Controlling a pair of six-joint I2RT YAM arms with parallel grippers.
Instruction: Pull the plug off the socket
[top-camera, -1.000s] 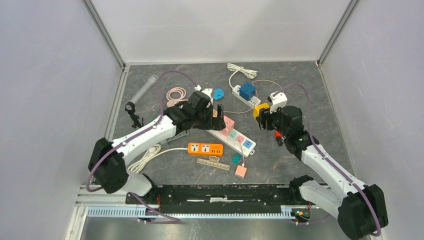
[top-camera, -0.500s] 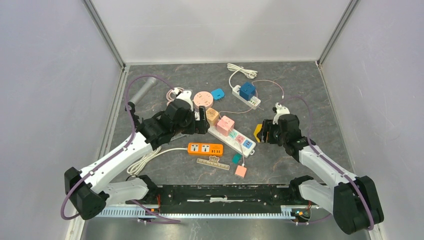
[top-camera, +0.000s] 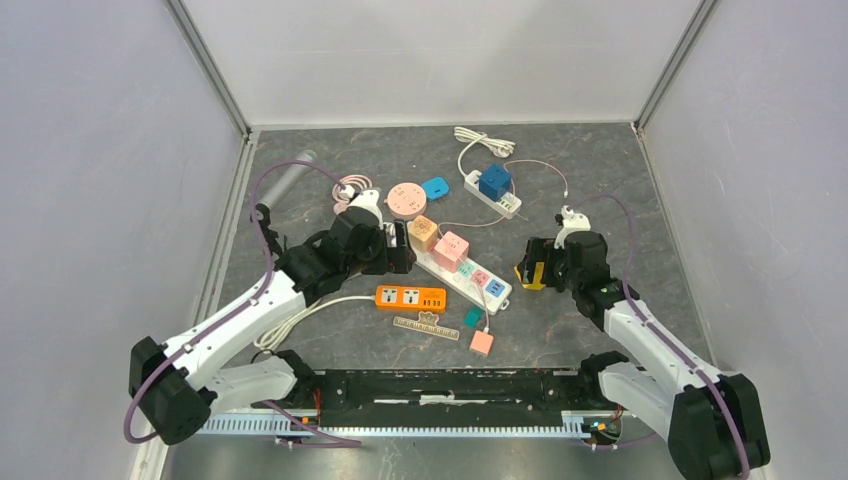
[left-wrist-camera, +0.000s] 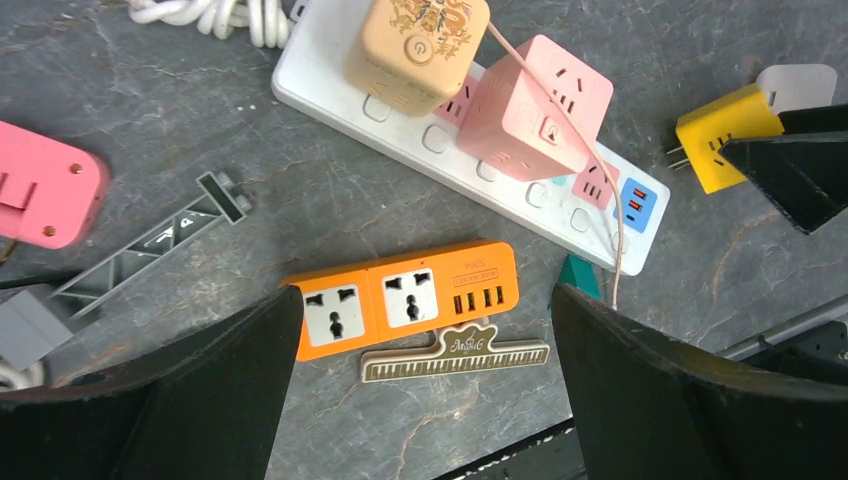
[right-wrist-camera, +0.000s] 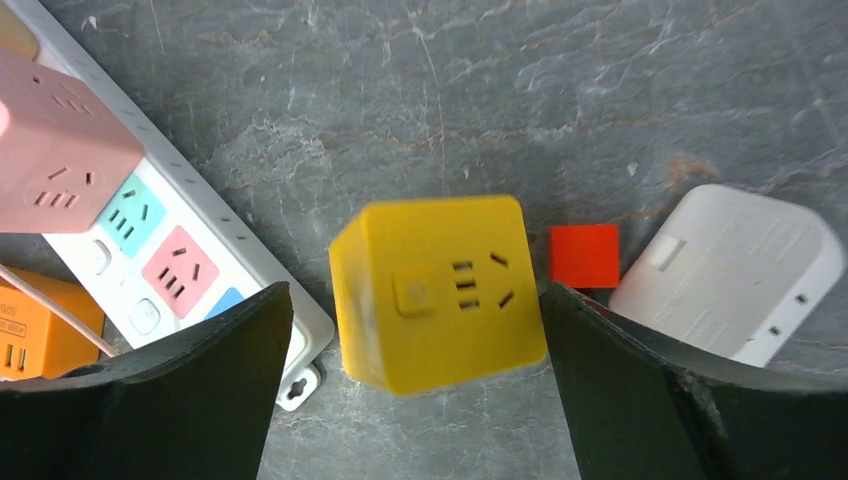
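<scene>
A long white power strip lies at the table's middle with a tan cube plug and a pink cube plug standing in it; it also shows in the left wrist view. A yellow cube plug is off the strip, between the jaws of my right gripper, which is open, with a gap on the cube's left side. In the top view the cube sits low at the strip's right. My left gripper is open and empty above an orange power strip.
A keyboard-shaped clip lies below the orange strip. A red block and a white adapter lie right of the yellow cube. A second white strip with a blue cube, a pink round plug and a microphone lie farther back.
My right gripper came nearer and lower with the yellow cube and has opened. My left gripper drew back from the white strip to the left and nearer.
</scene>
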